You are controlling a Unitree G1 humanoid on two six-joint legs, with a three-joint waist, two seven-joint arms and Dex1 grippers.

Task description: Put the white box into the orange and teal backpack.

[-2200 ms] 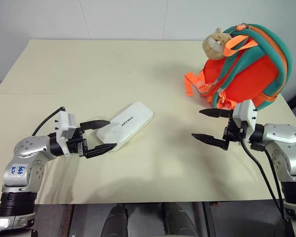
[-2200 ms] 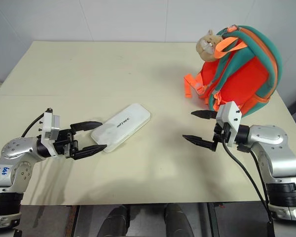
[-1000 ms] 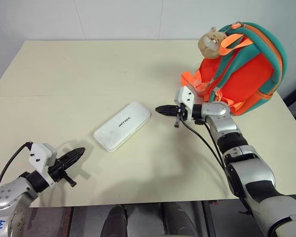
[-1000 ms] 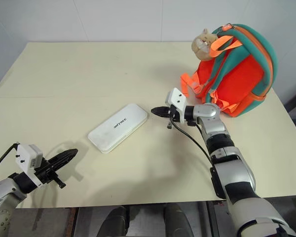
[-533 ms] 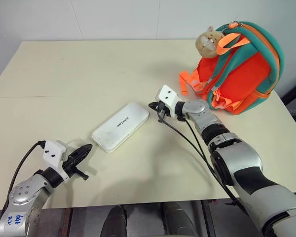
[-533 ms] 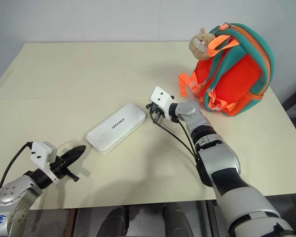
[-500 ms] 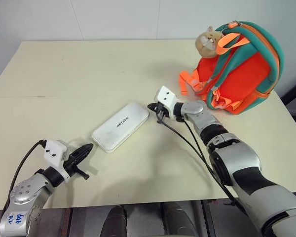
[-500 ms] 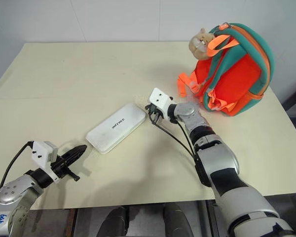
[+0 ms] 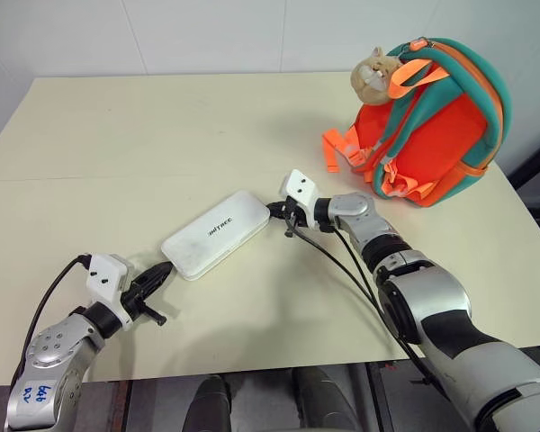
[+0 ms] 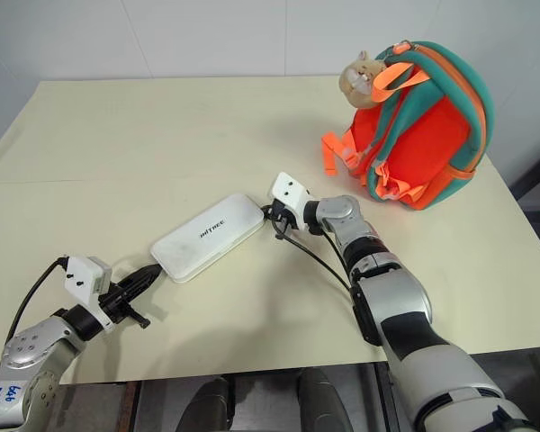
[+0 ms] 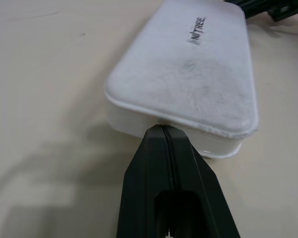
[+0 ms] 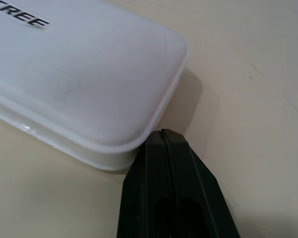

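1. Lying flat on the cream table, the white box sits near the middle, set diagonally, its lettered face up and nothing gripping it.
2. The left gripper has both black fingers pressed together with nothing between them; its tip meets the near end of the box low on the side wall, as the left wrist view shows.
3. The right gripper is likewise fully closed and empty, its tip at the far corner of the box, touching or just short of it.
4. With one closed tip at each end, the box looks pinned lengthwise between the two arms. My reading is that the case is too broad and flat for either pair of fingers to span, so pushing it from both ends is the likely way to turn and shift it on the table.
5. The orange and teal backpack stands upright at the far right of the table, well apart from the box, a tan plush animal at its top.
6. The box is not yet lifted; the whole carry remains.
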